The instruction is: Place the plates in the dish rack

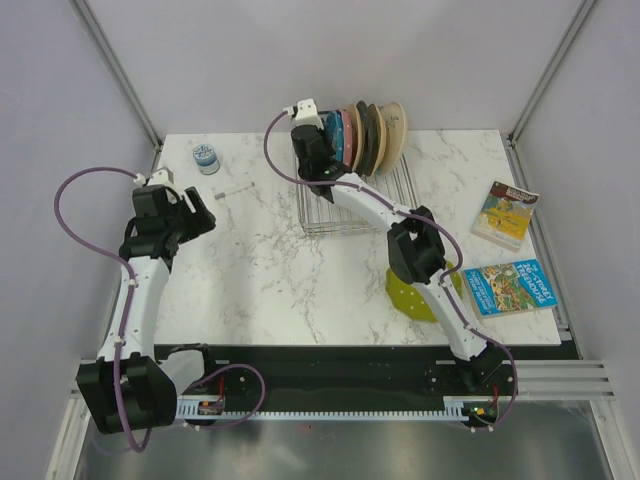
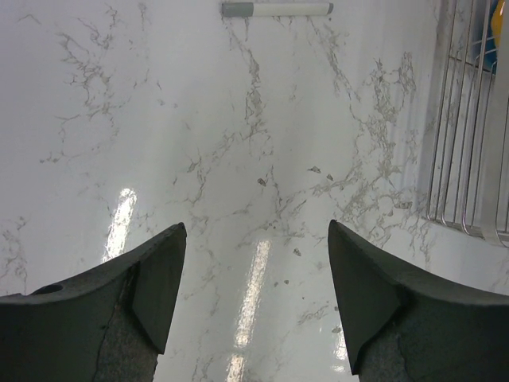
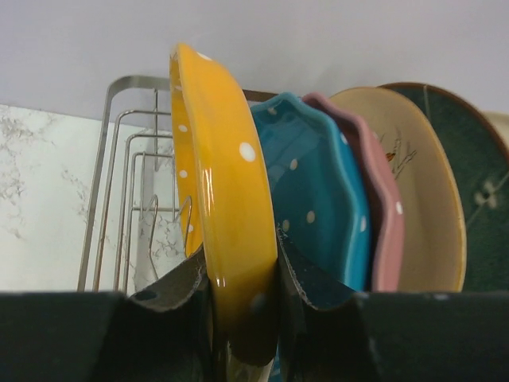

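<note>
My right gripper [image 3: 242, 247] is shut on the rim of the orange dotted plate [image 3: 215, 159] and holds it upright at the left end of the silver wire dish rack [image 3: 119, 159]. Beside it stand the blue plate [image 3: 318, 199] and the pink plate [image 3: 382, 207]. In the top view my right gripper [image 1: 322, 140] is at the rack [image 1: 355, 205], and the lime green plate [image 1: 415, 295] lies flat on the table, partly under my right arm. My left gripper [image 1: 200, 215] is open and empty above bare marble, left of the rack; it also shows in the left wrist view [image 2: 256, 231].
Beige, dark green [image 3: 477, 191] and cream [image 1: 393, 125] plates stand in the rack past the pink one. Two colourful books [image 1: 505, 213] [image 1: 510, 287] lie at the right. A small blue-lidded jar [image 1: 207, 158] and a pen [image 2: 276, 9] are at the back left.
</note>
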You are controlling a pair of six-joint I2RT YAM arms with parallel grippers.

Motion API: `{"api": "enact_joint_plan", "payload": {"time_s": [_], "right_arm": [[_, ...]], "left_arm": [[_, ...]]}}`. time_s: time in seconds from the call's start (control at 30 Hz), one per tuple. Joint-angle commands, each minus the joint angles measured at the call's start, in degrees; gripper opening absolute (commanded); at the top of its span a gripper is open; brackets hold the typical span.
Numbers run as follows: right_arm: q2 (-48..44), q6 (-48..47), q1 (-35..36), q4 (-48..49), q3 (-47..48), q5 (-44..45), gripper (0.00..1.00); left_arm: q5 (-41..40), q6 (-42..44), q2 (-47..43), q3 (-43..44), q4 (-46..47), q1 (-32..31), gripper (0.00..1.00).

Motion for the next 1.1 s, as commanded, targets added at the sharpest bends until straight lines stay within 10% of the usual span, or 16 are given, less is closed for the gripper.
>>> {"api": "enact_joint_plan", "payload": {"time_s": [0.0,0.27,0.57,0.87,1.07], "right_arm": [[-1.12,0.57,0.11,4.94,2.01,-0.19,0.0],[-4.79,-2.25,0.46,6.77,-2.9,-1.33,0.59],[-17.88,-9.27,3.44,5.39,-14.76,3.32,0.92],[-47.85,-10.25,4.25,-3.21,-34.6,1.39,0.98],[-69.13,-7.09,-3.38,-21.59,-49.99,-3.71,0.98]], "left_arm": [[1.64,-1.94,0.01,0.11,1.12,0.67,0.79],[4.27,-3.61,-0.17,-0.94,1.47,0.93,0.79],[13.24,-9.94,-0.16,-3.14,3.31,-3.69,0.81],[25.53,-1.08,1.23,-1.56,15.35,-35.59,0.76],[24.84,9.56,13.17,2.12,22.13,-49.05,0.41]]}}
